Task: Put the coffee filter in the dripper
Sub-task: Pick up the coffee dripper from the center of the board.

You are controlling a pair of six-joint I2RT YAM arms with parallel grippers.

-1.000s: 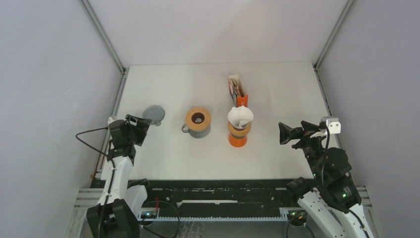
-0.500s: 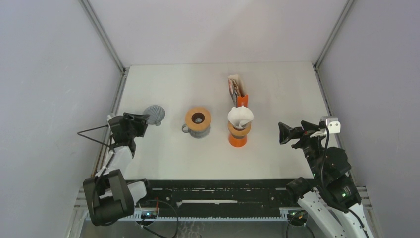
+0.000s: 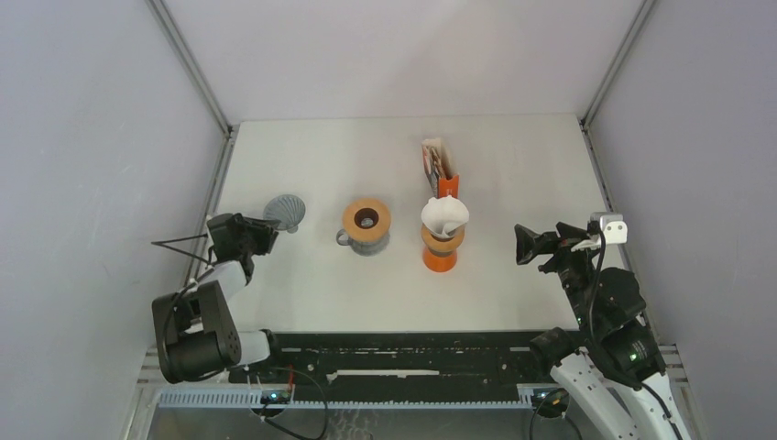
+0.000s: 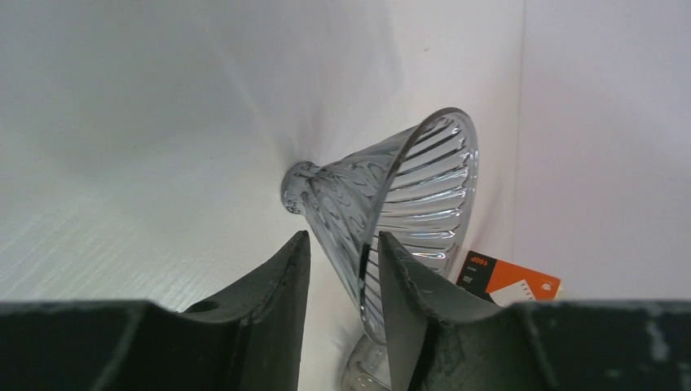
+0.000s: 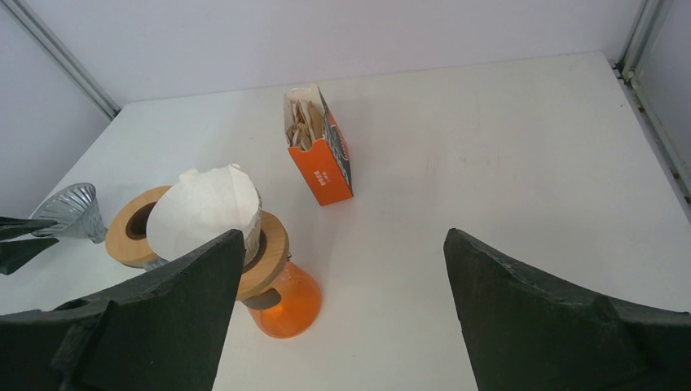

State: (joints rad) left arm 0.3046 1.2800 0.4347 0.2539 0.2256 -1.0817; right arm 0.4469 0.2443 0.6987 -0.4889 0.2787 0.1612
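The coffee filter (image 5: 204, 213) sat, opened into a cone, in the wood-collared orange holder (image 5: 281, 308) at mid-tabletop (image 3: 513, 174). Behind it, 1 filter box (image 5: 322, 155) held more papers. The glass dripper (image 4: 407, 187) lay empty on its side at the left. The left end effector (image 4: 342, 252) stood narrow, jaws straddling the dripper's rim wall; firm contact could not be confirmed. The right end effector (image 5: 342, 244) stood wide, holding nothing. Judged: placing the filter in the dripper remained undone.

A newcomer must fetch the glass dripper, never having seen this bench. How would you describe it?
On the white table, look to the left edge, by the left gripper. The glass dripper there is a clear ribbed cone, unlike the wooden-collared dripper beside it.
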